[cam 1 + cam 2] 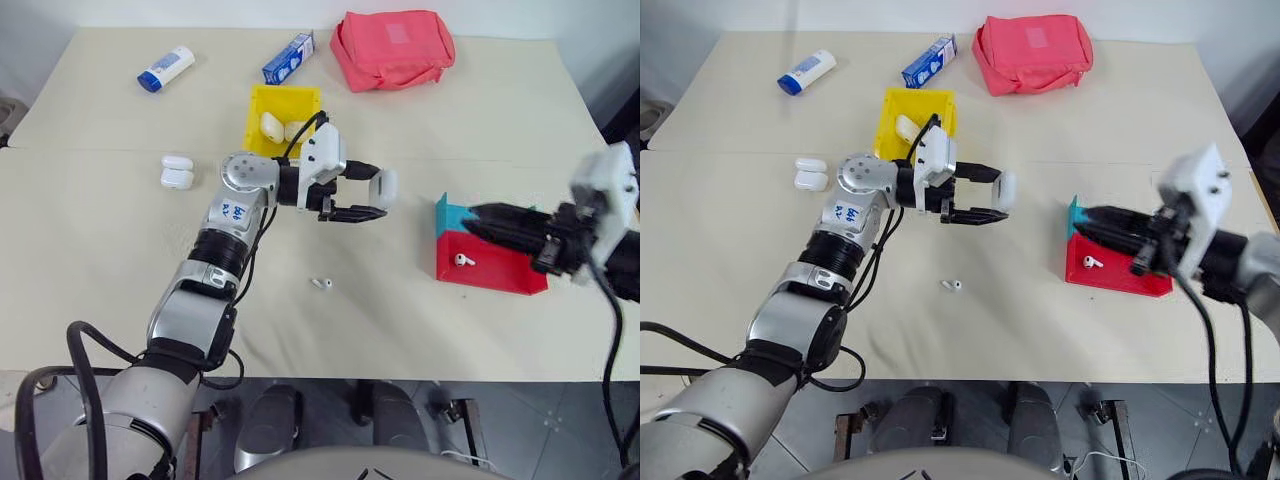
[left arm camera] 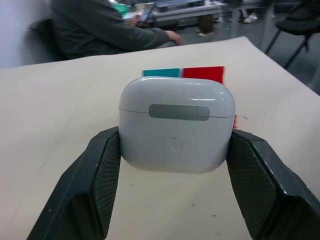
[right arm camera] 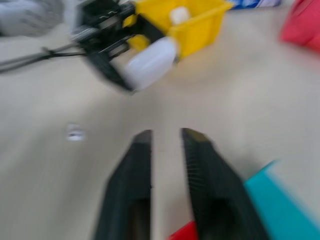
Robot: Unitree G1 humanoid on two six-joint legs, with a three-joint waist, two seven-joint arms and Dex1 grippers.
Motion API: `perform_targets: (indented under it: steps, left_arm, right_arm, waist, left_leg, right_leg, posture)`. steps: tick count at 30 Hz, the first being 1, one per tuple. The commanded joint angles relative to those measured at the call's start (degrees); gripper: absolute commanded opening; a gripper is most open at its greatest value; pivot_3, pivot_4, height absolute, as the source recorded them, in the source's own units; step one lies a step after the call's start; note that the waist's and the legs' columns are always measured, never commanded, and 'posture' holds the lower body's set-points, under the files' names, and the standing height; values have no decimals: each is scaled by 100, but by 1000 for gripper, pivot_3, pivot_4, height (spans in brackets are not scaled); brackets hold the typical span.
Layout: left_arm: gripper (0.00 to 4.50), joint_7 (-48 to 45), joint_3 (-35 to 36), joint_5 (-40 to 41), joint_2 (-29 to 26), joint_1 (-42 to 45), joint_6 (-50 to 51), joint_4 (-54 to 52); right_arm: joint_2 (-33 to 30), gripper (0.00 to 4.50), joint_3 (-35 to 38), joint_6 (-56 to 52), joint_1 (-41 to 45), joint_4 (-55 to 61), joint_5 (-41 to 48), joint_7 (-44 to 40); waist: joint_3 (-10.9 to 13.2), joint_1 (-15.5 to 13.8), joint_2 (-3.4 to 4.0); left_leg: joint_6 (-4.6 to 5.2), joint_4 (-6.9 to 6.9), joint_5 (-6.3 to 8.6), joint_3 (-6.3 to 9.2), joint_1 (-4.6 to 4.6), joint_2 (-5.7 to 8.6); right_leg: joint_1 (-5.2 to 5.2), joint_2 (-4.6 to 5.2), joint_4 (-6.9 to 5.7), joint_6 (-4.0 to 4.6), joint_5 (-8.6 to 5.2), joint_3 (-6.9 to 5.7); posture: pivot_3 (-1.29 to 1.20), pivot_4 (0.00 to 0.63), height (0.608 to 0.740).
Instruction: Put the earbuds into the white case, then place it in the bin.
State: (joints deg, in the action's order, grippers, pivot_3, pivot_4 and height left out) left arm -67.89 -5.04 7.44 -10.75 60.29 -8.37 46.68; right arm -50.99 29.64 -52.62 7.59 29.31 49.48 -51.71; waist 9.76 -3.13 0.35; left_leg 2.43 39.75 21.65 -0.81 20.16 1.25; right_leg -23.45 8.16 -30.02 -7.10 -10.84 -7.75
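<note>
The left claw pinches the white case between its two fingers, lid shut, held above the surface just in front of the yellow bin, which has other cases inside. The right claw hovers over the red and teal tray, fingers slightly apart and holding nothing. One earbud lies on the tray; another earbud lies on the bare surface

Earbud btwn arms; cases prob in bin
</note>
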Motion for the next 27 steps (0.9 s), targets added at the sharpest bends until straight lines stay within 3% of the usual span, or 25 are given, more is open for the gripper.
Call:
perform_targets:
  steps: [1,7,15,17,22,25,27]
  left_arm:
    - [2797,580,312,38,-151,354,-89,208]
    - [2797,1753,459,-272,-457,504,42,498]
    - [2797,3883,532,-825,-742,692,589,1093]
    - [2797,3816,549,-761,-663,668,627,1228]
    - [4432,3609,567,-711,-497,668,380,1540]
    - [4473,3262,662,-563,-580,611,200,1366]
    - [4473,2370,795,-167,-753,285,-123,727]
  right_arm:
    - [-49,2332,172,683,-91,-472,-1,-734]
    - [-128,4470,-44,1076,-20,-837,-222,-892]
    - [26,4490,-268,1338,-9,-894,-380,-695]
    - [27,4490,-360,1362,90,-945,-392,-658]
    - [-64,4500,-606,1376,440,-1166,-424,-696]
    - [-117,4500,-654,1373,540,-1226,-426,-748]
    - [-186,4500,-649,1399,545,-1260,-455,-832]
  waist:
    - [0,15,0]
    - [-3,25,4]
    - [-2,-15,2]
    - [-3,-9,1]
    - [-2,-11,-1]
    - [-2,-2,-1]
    - [-2,24,0]
  left_leg:
    - [1,0,0,-5,-4,0]
    - [-1,-4,0,-9,-7,-5]
    - [-3,0,-1,-11,-7,2]
    - [-3,0,-1,-11,-8,3]
    - [-5,2,-2,-15,-7,4]
    - [-8,2,-4,-17,-8,3]
    - [-8,2,-4,-43,-7,2]
  right_leg:
    - [1,0,-2,-1,1,3]
    - [-1,-5,-3,-1,1,5]
    - [0,-4,-6,-3,2,9]
    - [1,-4,-6,-5,3,10]
    - [0,-4,-7,-5,3,10]
    - [-1,-5,-7,-5,3,10]
    - [-1,-5,-7,-5,3,9]
  posture:
    - [0,150,740]
    - [0,150,740]
    - [0,150,740]
    - [0,150,740]
    - [0,150,740]
    - [0,150,740]
    - [0,150,740]
